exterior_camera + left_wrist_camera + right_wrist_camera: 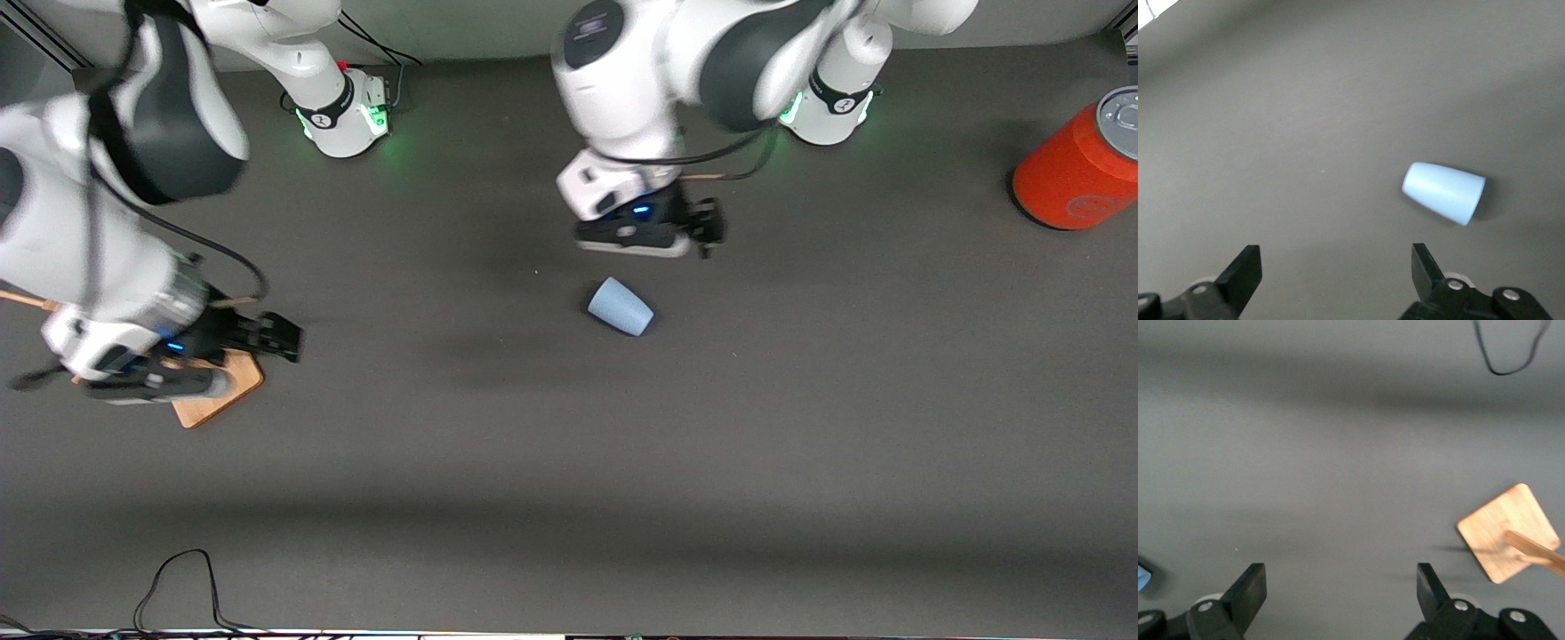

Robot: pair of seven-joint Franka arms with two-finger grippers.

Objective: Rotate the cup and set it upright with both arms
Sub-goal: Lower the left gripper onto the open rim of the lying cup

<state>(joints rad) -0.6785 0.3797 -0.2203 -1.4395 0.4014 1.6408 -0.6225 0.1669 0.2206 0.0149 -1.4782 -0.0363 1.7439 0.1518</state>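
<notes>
The pale-blue cup [620, 307] lies on its side on the dark table near the middle. It also shows in the left wrist view [1445, 192], apart from the fingers. My left gripper [707, 229] hangs open and empty over the table just beside the cup, toward the arms' bases; in its own view the gripper [1336, 267] has bare table between its jaws. My right gripper [280, 338] is open and empty at the right arm's end of the table, over the edge of a wooden stand; in its own view the gripper [1341, 587] holds nothing.
A wooden stand with a square base and a post is under the right hand and shows in the right wrist view [1508, 532]. A large orange-red can [1080, 164] with a silver top stands at the left arm's end. A black cable [178, 587] loops at the table's near edge.
</notes>
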